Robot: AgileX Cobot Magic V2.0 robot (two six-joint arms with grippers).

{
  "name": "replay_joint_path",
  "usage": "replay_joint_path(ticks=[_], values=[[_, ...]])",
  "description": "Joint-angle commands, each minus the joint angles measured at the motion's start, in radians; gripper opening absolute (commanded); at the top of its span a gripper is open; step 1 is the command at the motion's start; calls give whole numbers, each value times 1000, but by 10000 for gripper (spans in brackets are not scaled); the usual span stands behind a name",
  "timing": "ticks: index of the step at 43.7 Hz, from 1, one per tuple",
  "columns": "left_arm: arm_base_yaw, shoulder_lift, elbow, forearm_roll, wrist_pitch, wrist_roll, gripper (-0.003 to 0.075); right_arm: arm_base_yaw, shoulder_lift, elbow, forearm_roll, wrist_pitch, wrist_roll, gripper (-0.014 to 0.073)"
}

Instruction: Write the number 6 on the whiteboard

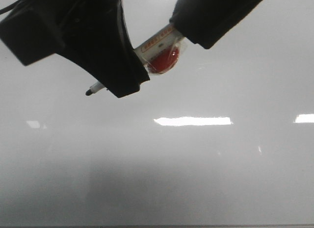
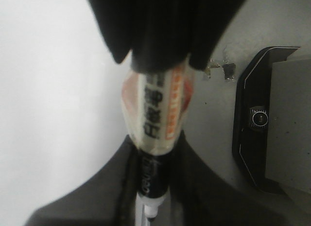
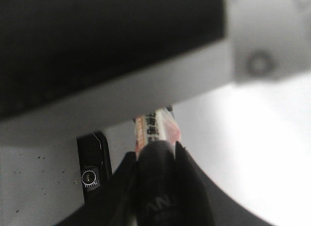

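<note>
Currently both grippers clamp the marker (image 1: 158,50): left gripper (image 1: 115,73) near the tip, right gripper (image 1: 184,29) at the rear. Whiteboard (image 1: 196,169) bare, no number 6 visible. Judged: writing not begun; next, right releases, tip lowers to board.

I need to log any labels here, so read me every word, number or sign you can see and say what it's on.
Marker label: black Chinese characters beside an orange strip of small print, too blurred to quote.
Marker's black barrel: faint pale lettering, unreadable.
Whiteboard: no writing visible, no 6 yet.
</note>
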Motion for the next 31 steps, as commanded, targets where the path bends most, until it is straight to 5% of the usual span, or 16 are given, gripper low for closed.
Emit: replay_joint_path(ticks=[1, 7, 10, 19, 31], values=[[-8, -29, -32, -24, -71, -14, 149, 0, -19, -32, 38, -35, -5, 12], [0, -44, -32, -16, -84, -83, 428, -2, -22, -32, 37, -20, -5, -69], [19, -70, -32, -16, -69, -105, 483, -4, -33, -32, 18, -14, 3, -67], [129, -212, -16, -32, -1, -134, 472, -78, -120, -33, -130, 34, 174, -67], [445, -440, 141, -123, -58, -272, 472, -312, -297, 1, -215, -25, 650, -67]])
